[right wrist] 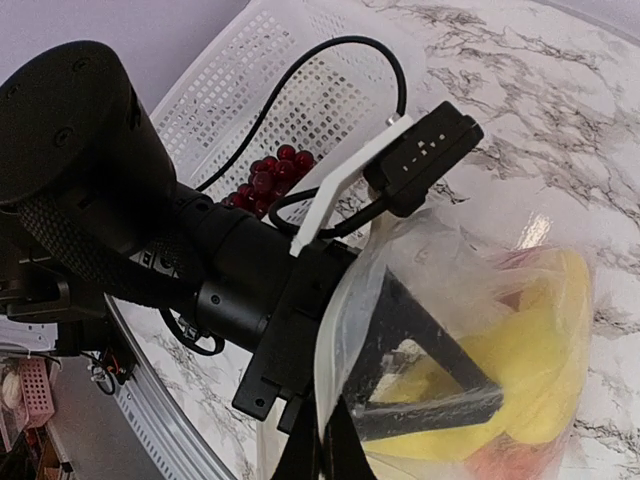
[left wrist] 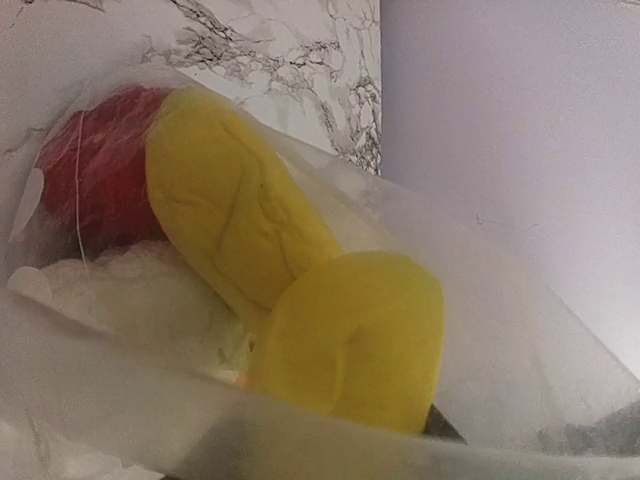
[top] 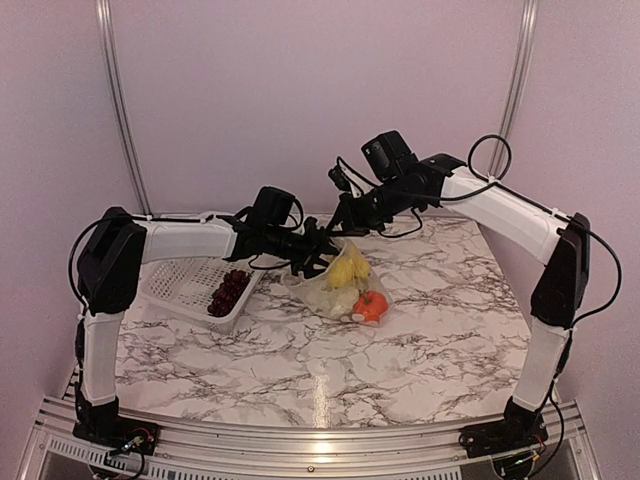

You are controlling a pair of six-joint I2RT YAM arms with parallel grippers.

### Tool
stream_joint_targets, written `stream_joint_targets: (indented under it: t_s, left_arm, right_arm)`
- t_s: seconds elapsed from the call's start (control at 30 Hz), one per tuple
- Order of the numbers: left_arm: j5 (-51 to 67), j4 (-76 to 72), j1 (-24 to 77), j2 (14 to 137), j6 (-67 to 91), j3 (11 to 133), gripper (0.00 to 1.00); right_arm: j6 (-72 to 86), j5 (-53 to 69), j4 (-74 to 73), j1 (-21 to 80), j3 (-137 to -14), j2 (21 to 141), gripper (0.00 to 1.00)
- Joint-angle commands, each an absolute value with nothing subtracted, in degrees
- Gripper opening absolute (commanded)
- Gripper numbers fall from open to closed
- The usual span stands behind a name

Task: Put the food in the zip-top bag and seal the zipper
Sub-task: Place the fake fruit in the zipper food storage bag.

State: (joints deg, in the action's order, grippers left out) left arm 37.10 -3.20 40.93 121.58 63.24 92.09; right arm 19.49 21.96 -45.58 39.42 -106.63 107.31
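My right gripper (right wrist: 325, 455) is pinched fully closed on the upper lip of the zip-top bag (right wrist: 345, 320), holding that edge up off the marble table (top: 430, 340). My left gripper (top: 318, 258) sits right at the bag's mouth, its dark fingers (right wrist: 430, 345) showing only through the crinkled plastic. I cannot tell how far apart they stand or whether they have hold of anything. The bag lies near the middle of the table with food already inside: two yellow pieces (left wrist: 230, 210) touching each other, the white cauliflower (left wrist: 130, 290) under them, and a red-orange piece (left wrist: 100, 180) at the far end. To the left of the bag is the white basket (top: 175, 280), and the grape bunch (top: 229, 292) lies in the basket's corner nearest the bag. From my right wrist, my own left arm and its camera mount (right wrist: 420, 160) fill most of the view and cover part of the basket. From my left wrist, a band of cloudy plastic crosses the bottom and hides my fingertips. I cannot pick out the zipper with any certainty, and the red-orange piece is too blurred to name.
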Motion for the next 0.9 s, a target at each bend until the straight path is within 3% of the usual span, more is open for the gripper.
stream_joint_targets:
  t_s: [0.0, 0.33, 0.4, 0.43, 0.7, 0.87]
  left_arm:
    - [27.35, -7.59, 41.78, 121.83, 71.85, 90.86, 0.37]
    - [13.68, -2.78, 45.88, 122.25, 77.75, 94.55, 0.35]
    - [15.79, -1.34, 46.54, 123.61, 78.43, 95.89, 0.26]
    - [17.01, -1.37, 46.65, 124.06, 78.81, 96.14, 0.26]
    - [17.45, -1.19, 45.97, 120.59, 77.54, 95.26, 0.57]
    - [16.55, -5.12, 45.34, 116.76, 76.91, 92.95, 0.7]
  right_arm:
    - [22.07, 23.91, -41.27, 40.04, -105.71, 104.4, 0.0]
    - [22.87, 21.12, -40.4, 39.76, -105.76, 104.92, 0.0]
    - [22.8, 20.17, -40.21, 39.49, -105.75, 105.03, 0.0]
    - [22.89, 19.66, -40.25, 39.26, -105.74, 104.96, 0.0]
    - [23.29, 18.08, -39.39, 35.52, -105.3, 103.75, 0.0]
    - [23.33, 18.55, -39.06, 33.03, -105.25, 103.54, 0.0]
